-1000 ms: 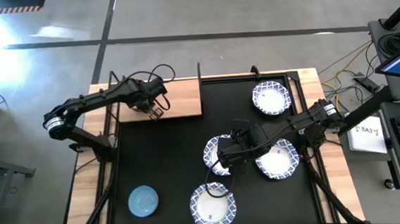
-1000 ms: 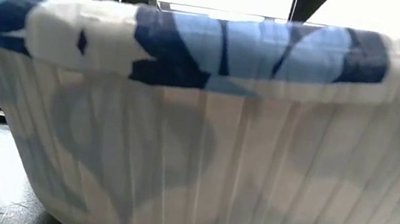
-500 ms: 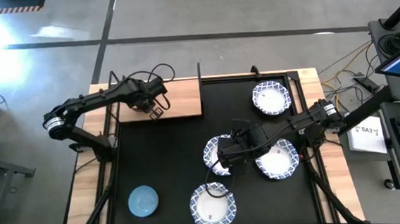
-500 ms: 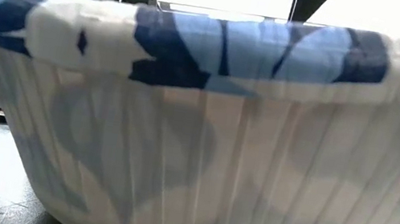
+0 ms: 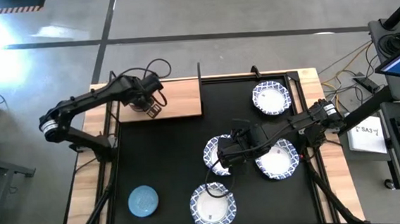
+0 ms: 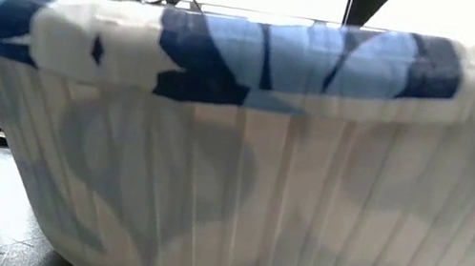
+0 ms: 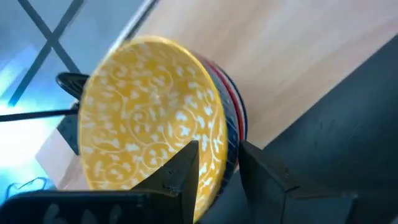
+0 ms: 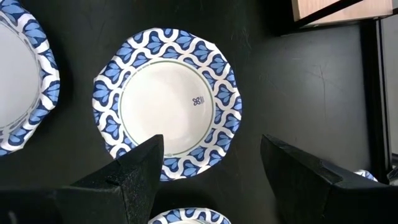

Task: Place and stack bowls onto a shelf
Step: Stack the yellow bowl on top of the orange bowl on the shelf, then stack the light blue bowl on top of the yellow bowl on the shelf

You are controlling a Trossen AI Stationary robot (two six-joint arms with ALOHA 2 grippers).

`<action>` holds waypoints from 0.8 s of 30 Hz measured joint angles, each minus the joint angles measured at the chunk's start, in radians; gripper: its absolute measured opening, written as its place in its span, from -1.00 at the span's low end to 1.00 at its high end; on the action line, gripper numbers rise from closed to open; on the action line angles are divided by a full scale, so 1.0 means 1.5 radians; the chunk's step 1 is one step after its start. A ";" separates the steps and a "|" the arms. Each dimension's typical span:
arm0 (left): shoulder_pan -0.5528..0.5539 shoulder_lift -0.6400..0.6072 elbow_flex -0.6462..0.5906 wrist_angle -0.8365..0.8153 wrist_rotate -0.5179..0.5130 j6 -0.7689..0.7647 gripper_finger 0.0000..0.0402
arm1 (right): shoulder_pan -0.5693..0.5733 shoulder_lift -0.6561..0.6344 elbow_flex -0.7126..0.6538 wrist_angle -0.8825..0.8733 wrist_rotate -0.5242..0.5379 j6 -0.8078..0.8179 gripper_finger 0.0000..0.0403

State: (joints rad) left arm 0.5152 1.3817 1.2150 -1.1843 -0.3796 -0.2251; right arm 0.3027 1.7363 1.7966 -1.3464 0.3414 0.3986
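Over the light-wood shelf [image 5: 178,99] at the table's far left, my left gripper [image 5: 150,107] [image 7: 219,177] is partly open at a nested stack of small bowls. The stack is yellow [image 7: 149,112] over red [image 7: 233,102] over dark blue, and the gripper hides it in the high view. My right gripper [image 5: 221,156] [image 8: 211,168] hangs open above a white bowl with a blue rim [image 8: 166,109] on the black mat, one finger on each side and apart from it. Three more white bowls [image 5: 269,98] [image 5: 277,159] [image 5: 211,204] and a pale blue bowl [image 5: 143,201] rest on the mat. My left gripper has the rim of the yellow bowl [image 7: 214,158] between its fingers, one finger [image 7: 183,171] inside the bowl and the other [image 7: 261,180] outside the stack's wall. Whether the stack's base rests on the shelf or is lifted does not show.
The black mat [image 5: 168,156] covers most of the table, with bare room at its left middle. Thin black posts [image 5: 199,73] stand at the shelf's edge. In the low view one white bowl [image 6: 244,153] fills nearly the whole picture.
My left gripper has moved a little toward the table's far left corner and slightly up, staying over the shelf.
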 joint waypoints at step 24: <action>-0.149 -0.019 0.023 -0.052 0.255 -0.089 -0.52 | 0.001 0.000 0.000 -0.007 -0.001 0.007 0.27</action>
State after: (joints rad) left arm 0.2915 1.3527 1.2494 -1.2625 0.0022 -0.3583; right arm 0.3035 1.7363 1.7968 -1.3575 0.3405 0.4095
